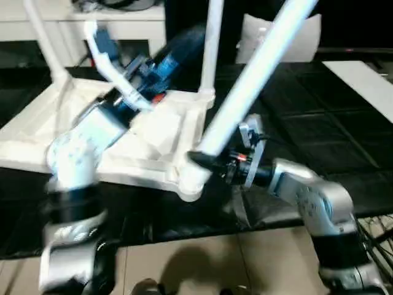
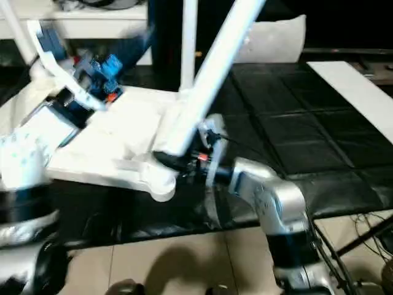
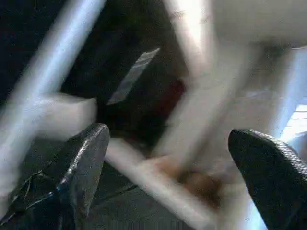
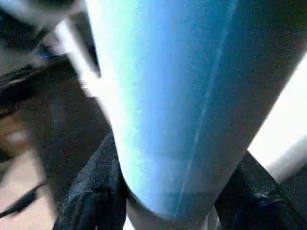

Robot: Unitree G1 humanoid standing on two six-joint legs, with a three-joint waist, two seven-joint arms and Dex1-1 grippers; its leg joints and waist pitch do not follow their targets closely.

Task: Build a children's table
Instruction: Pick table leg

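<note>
We find two legs [image 1: 210, 43] seated upright in the upturned top [image 1: 153, 141], our right hand [image 1: 212, 163] clamping a tilted third leg [image 1: 252, 77] at the near corner socket [image 1: 187, 181], left hand [image 3: 168, 177] released.

A table top [image 1: 153, 138] lies upside down on a black-covered table [image 1: 307, 123], left of centre. One leg [image 1: 212, 46] stands upright in its far right corner socket, and another leg [image 1: 46, 43] rises at its far left corner. A third leg [image 1: 252, 77] leans up and to the right from the near right corner socket [image 1: 190, 181]. The right gripper [image 1: 209, 163] clasps that leg just above the socket, reaching in from the right. The left gripper [image 1: 144, 67] hangs over the middle of the table top, its fingers [image 3: 81, 158] spread apart. A flat board [image 1: 362, 83] lies on the black cover at far right.
</note>
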